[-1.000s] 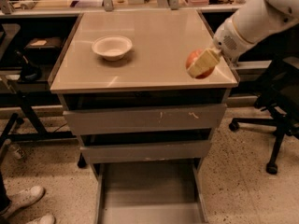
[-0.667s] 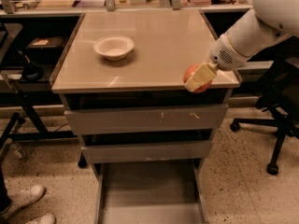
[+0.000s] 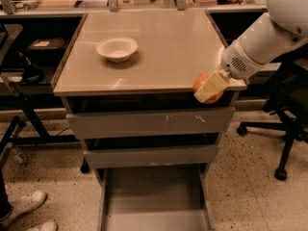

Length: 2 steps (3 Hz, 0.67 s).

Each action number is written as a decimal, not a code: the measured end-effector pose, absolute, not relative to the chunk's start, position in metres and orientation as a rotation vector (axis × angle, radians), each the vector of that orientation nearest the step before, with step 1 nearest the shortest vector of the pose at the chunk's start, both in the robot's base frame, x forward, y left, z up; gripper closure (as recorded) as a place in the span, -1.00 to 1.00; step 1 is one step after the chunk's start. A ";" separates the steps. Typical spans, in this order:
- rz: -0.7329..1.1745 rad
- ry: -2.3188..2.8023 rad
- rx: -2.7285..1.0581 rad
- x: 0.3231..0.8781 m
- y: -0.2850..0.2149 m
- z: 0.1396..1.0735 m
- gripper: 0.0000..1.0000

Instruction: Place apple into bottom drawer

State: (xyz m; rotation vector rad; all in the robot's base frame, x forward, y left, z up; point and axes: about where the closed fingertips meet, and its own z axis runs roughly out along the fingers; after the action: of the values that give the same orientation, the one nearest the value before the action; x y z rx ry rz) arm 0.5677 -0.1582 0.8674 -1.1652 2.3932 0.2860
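The apple (image 3: 201, 82) is being gripped between the pale fingers (image 3: 212, 83). They are clamped on it, with one broad pad lying across its front, so only red edges are showing at the upper left and lower right. The gripper (image 3: 210, 89) is being held at the front right corner of the cabinet top (image 3: 159, 42), right at the edge. The apple is being carried partly past the lip, above the front of the top drawer (image 3: 144, 122). Behind the gripper, the white arm (image 3: 262, 40) is being slanted up and away to the right, out of view at the upper corner. Further left on the top, well apart from the apple, a white bowl (image 3: 117, 48) is being seen upright. Under the top drawer, the middle drawer (image 3: 144, 156) is being shown standing slightly farther out. Lowest of all, the bottom drawer (image 3: 154, 194) is being shown pulled wide open, its grey floor well below the apple. A chair (image 3: 288, 124) is being seen at the right, and white shoes (image 3: 29, 211) at the lower left.
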 end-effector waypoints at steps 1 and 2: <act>0.305 2.491 -1.101 0.520 -0.163 0.852 1.00; 0.388 2.640 -1.000 0.470 -0.171 0.799 1.00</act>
State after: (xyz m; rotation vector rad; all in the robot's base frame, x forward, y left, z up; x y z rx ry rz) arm 0.4696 -0.1708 0.7988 -0.9999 2.6404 0.3878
